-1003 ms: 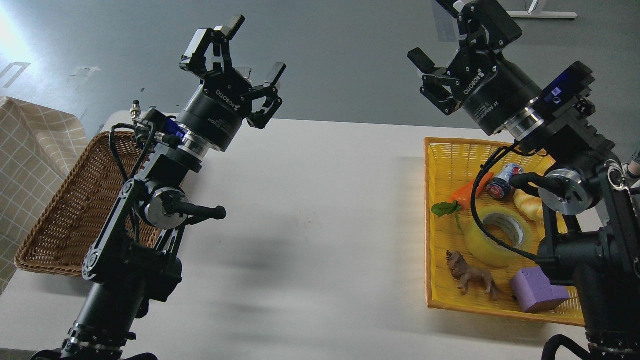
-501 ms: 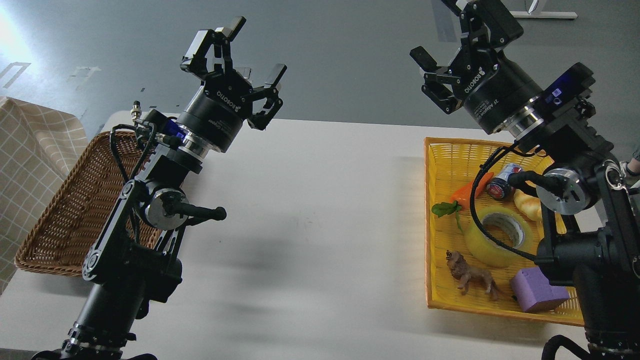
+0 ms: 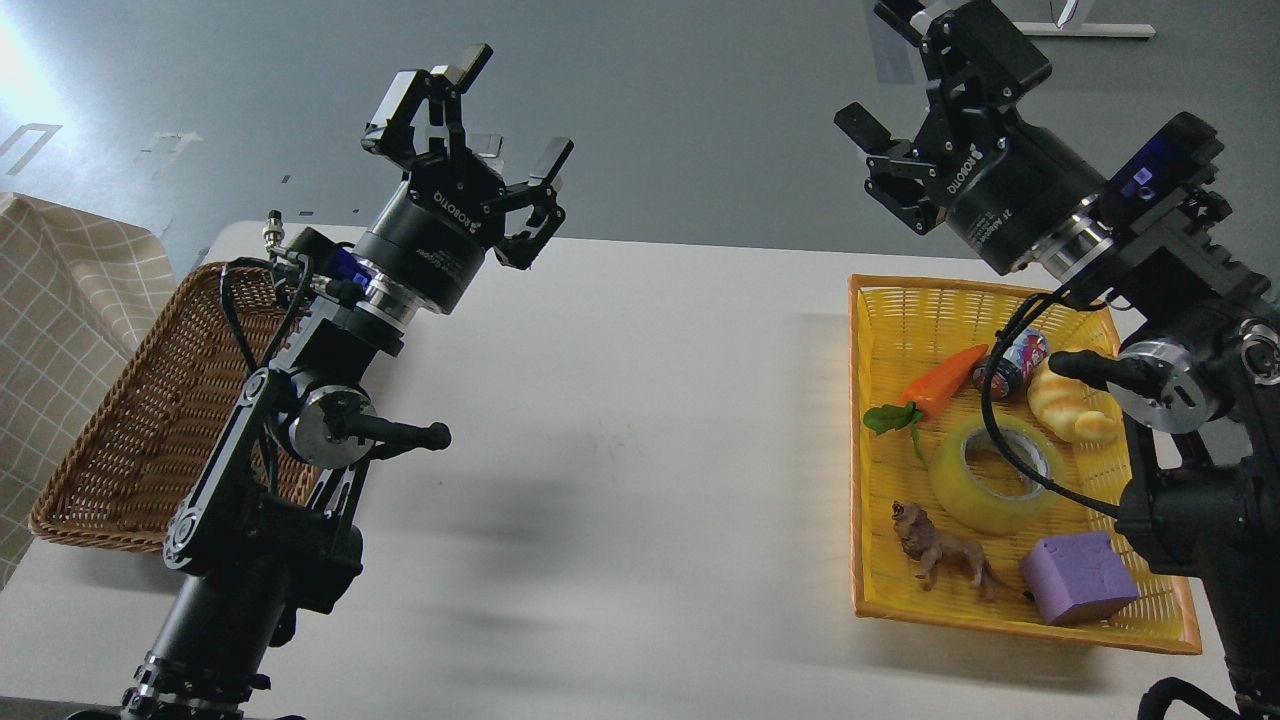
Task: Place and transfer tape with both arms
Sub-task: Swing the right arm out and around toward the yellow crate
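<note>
Head view: one tape [image 3: 990, 475], two splayed end effectors [image 3: 470, 125] [image 3: 890, 95].

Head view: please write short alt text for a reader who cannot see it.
Two black robot arms rise over a white table, the left tool and right tool both open and empty. The tape lies in a yellow basket on the right among toys; a brown wicker basket sits left.

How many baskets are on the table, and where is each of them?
2. A brown wicker basket sits at the table's left edge, behind the left arm. A yellow basket sits on the right side and holds the tape and toys.
</note>
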